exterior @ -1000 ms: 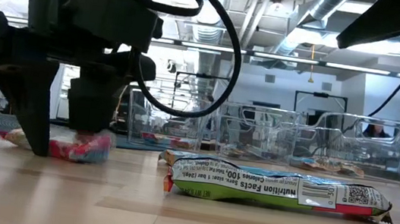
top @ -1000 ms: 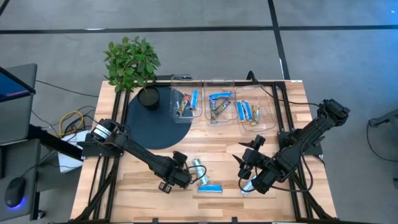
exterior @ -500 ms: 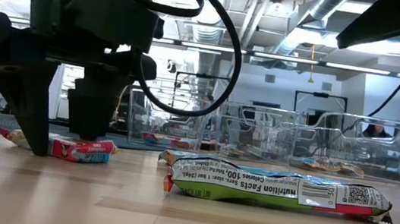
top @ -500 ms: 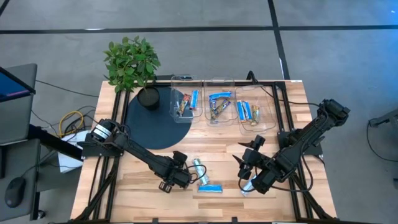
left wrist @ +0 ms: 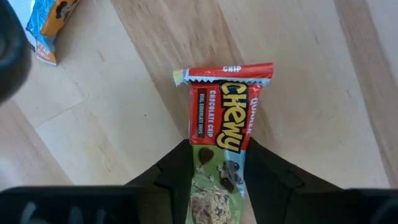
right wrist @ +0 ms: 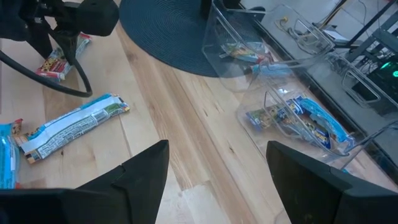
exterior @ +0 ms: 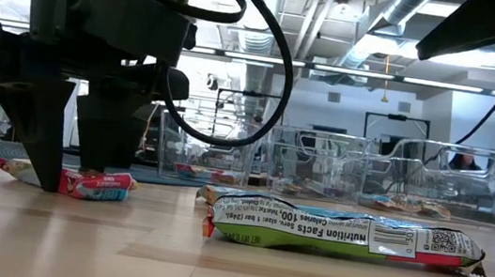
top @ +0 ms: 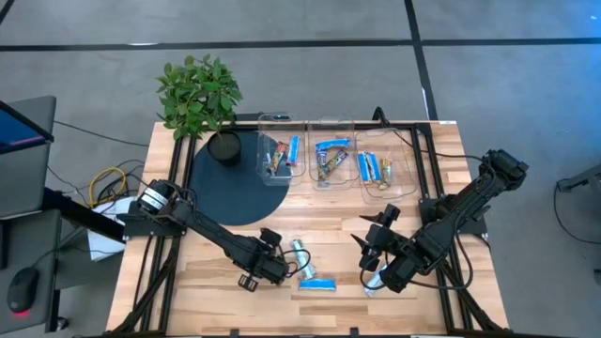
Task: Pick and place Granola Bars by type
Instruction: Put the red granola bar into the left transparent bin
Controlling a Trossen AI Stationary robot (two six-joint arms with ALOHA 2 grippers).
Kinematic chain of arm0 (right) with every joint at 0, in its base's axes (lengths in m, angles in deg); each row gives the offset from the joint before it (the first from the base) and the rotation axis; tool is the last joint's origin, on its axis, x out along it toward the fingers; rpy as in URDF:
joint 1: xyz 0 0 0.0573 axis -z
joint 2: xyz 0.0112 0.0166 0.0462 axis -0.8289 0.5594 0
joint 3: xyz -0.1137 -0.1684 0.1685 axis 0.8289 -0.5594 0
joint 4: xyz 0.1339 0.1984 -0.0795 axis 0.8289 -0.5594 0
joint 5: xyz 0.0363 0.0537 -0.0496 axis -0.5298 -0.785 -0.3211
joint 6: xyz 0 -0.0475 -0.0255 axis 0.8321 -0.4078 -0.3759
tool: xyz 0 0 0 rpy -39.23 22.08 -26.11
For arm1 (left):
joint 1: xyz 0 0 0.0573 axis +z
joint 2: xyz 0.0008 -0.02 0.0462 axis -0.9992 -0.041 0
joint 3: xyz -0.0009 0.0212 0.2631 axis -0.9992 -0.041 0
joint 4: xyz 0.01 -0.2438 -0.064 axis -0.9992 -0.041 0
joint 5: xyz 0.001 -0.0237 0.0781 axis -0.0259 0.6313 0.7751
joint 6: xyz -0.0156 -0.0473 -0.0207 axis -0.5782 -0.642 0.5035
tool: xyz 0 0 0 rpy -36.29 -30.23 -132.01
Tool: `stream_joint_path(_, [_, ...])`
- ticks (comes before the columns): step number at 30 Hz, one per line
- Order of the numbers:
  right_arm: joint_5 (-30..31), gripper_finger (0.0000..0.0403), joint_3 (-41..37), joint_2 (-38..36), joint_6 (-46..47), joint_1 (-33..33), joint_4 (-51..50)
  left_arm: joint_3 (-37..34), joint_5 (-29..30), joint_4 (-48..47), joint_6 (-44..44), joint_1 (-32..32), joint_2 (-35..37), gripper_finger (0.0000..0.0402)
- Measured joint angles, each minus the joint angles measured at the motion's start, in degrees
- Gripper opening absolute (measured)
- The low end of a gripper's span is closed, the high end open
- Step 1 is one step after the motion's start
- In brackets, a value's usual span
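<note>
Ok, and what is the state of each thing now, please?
Left tool: closed on the Chewy bar's sides.
Chewy bar: gripped, lying on the table.
Right tool: open, empty, above the table.
Green-white bar: loose, flat on the table.
Clear tubs: upright, uncovered, bars inside.

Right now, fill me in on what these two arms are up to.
The left gripper is down on the wooden table, its fingers on either side of a red Chewy chocolate chip granola bar. The right gripper hangs open near the table's front right. More bars already lie in the three clear tubs at the back.
</note>
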Motion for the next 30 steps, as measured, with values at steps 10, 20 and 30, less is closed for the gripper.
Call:
stream_joint_path(10, [0.0, 0.0265, 0.0, 0.0, -0.7, 0.0, 0.0, 7.8, 9.2, -8.5, 1.8, 0.9, -0.3, 0.0114])
stream_joint_path(20, [0.2, 0.0265, 0.0, 0.0, -0.9, 0.0, 0.0, 22.8, 36.7, -17.4, 0.5, 8.1, -0.2, 0.0112])
stream_joint_path(30, [0.1, 0.0265, 0.0, 0.0, -0.5, 0.0, 0.0, 36.8, 31.6, -14.1, -3.3, 27.6, 0.0, 0.0112])
